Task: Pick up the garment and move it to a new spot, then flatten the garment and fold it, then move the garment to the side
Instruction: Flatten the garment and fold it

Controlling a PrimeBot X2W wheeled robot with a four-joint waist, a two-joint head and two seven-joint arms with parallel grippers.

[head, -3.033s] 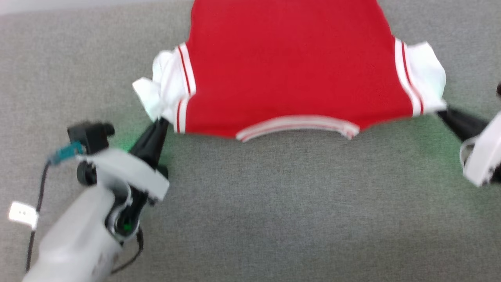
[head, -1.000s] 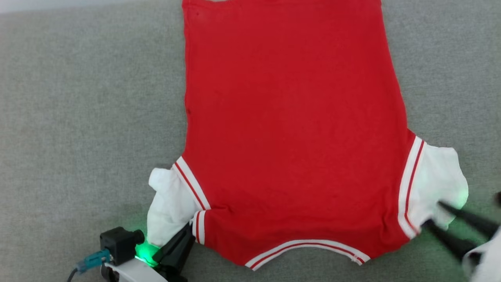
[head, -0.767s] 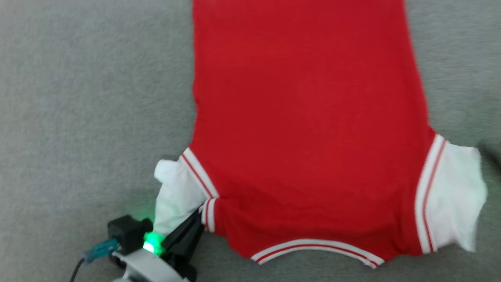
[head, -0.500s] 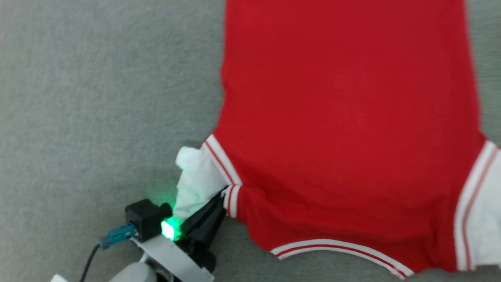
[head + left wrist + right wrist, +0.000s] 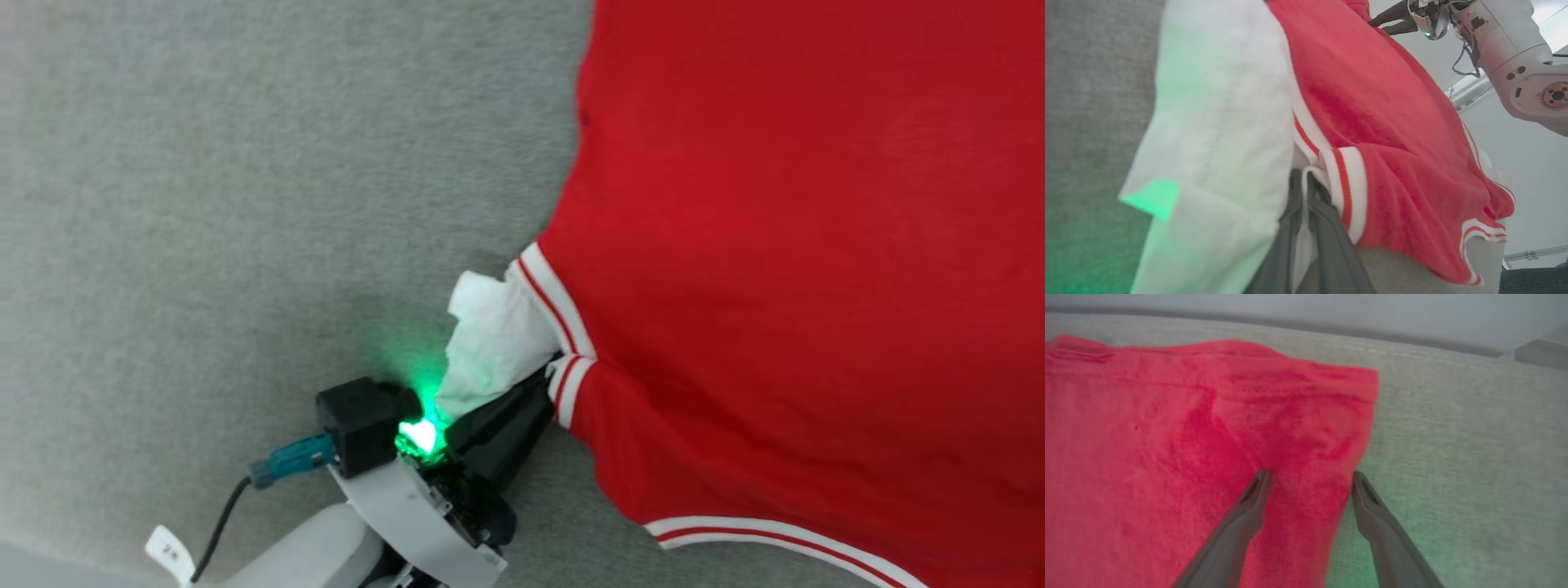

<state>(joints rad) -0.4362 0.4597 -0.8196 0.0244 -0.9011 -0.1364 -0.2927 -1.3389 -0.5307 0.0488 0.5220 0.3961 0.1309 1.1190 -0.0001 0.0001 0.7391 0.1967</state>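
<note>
The garment [image 5: 800, 245] lies spread on the grey surface with its plain red side up, so any lettering is hidden. Its crumpled white sleeve [image 5: 498, 343] sits at the left edge. My left gripper [image 5: 549, 377] is shut on the garment where that sleeve meets the striped trim. In the left wrist view a thin fold of white cloth is pinched in the left gripper [image 5: 1306, 183], beside the sleeve [image 5: 1220, 122]. My right gripper [image 5: 1310, 479] stands open over the garment [image 5: 1167, 457] near its right edge, short of the far corner. It holds nothing.
Grey woven fabric [image 5: 245, 204] covers the whole surface, with bare room left of the garment and to its right [image 5: 1453, 457]. A black camera block with a teal plug and cable [image 5: 359, 425] rides on my left wrist. My right arm [image 5: 1515, 49] reaches over the garment's far side.
The head camera has swung, so the garment now sits further right in the picture. My left gripper still pinches the sleeve seam. My right gripper left the right sleeve and the head view.
</note>
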